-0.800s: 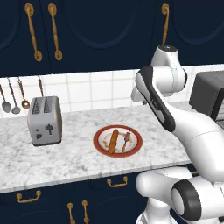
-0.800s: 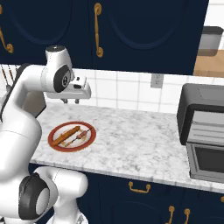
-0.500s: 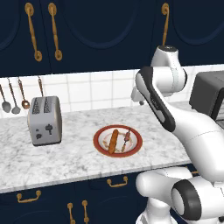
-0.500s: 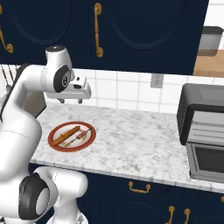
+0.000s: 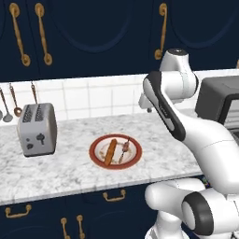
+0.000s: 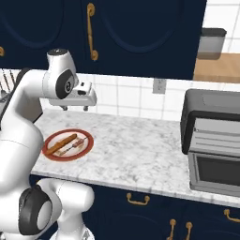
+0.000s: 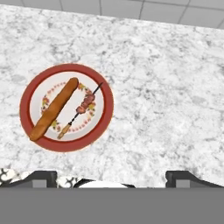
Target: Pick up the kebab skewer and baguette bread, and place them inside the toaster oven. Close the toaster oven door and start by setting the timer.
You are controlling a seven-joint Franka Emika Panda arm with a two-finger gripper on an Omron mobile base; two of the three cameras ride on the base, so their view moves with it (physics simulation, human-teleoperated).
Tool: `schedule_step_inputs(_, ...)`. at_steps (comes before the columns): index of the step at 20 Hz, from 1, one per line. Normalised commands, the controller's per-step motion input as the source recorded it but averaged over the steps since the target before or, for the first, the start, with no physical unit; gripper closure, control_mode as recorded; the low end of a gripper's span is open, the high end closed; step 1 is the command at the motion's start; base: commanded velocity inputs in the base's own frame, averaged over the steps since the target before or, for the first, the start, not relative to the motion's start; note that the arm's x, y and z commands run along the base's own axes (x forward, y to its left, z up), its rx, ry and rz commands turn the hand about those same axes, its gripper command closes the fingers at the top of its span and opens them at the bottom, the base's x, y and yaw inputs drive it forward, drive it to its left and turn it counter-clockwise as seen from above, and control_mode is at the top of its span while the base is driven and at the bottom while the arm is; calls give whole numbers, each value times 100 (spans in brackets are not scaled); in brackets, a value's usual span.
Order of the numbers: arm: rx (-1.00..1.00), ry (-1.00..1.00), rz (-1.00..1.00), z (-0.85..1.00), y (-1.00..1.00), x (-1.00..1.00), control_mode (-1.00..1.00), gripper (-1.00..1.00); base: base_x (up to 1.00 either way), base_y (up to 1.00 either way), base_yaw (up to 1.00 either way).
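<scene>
— Where does the left base view stand?
— Behind the arm, to its left, looking forward and down at the marble counter (image 5: 70, 168), with the red-rimmed plate (image 5: 115, 151) near its middle and the silver toaster (image 5: 37, 129) left of the plate.
— And the right one?
— Behind on the other side, facing the same counter; the plate (image 6: 68, 144) sits low and left, the toaster oven (image 6: 213, 140) far right of it.
— The hand view?
— It looks straight down from above, nearer, with the plate (image 7: 66, 107) left of centre. All three share the plate.

Golden baguette bread (image 7: 54, 109) and kebab skewer (image 7: 82, 110) lie side by side, plated.
</scene>
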Motion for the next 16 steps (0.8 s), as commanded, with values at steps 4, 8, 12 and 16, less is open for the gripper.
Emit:
schedule_step_inputs(4,0,0,0,0,0,0,100,-100,0,-78,1)
schedule_step_inputs(8,0,0,0,0,0,0,100,-100,0,-63,0)
schedule_step_inputs(12,0,0,0,0,0,0,100,-100,0,-54,0)
schedule_step_inputs(16,0,0,0,0,0,0,100,-100,0,-46,0)
